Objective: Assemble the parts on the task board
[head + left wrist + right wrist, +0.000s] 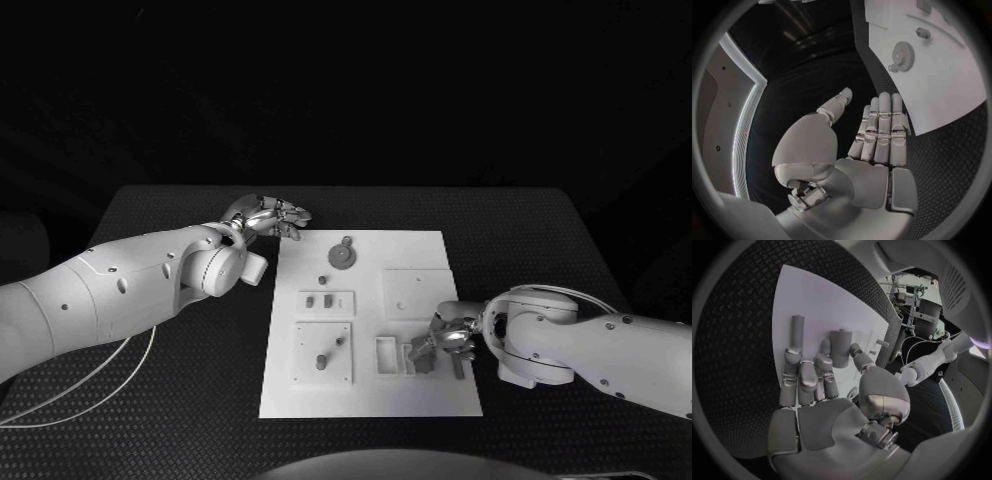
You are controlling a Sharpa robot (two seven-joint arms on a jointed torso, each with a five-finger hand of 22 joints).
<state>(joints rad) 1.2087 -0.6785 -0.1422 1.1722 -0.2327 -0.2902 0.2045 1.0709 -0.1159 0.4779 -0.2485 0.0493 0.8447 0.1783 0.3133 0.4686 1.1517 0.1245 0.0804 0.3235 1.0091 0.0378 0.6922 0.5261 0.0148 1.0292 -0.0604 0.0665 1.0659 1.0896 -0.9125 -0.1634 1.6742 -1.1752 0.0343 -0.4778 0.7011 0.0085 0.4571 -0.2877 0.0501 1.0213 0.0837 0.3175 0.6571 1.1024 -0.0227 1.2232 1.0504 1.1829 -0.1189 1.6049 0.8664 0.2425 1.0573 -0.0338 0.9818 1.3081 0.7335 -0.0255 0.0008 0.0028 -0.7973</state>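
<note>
The white task board lies in the middle of the black table. My right hand is over its near right part; in the right wrist view the thumb and a finger flank a short grey peg and seem to pinch it. A second grey peg lies on the board just past another fingertip. My left hand hovers off the board's far left corner with its fingers straight and nothing in it. A grey gear lies on the board near that hand.
On the board are a raised square plate, a small block with two pegs, a longer block with pegs and a slotted holder beside my right hand. Black table surrounds the board.
</note>
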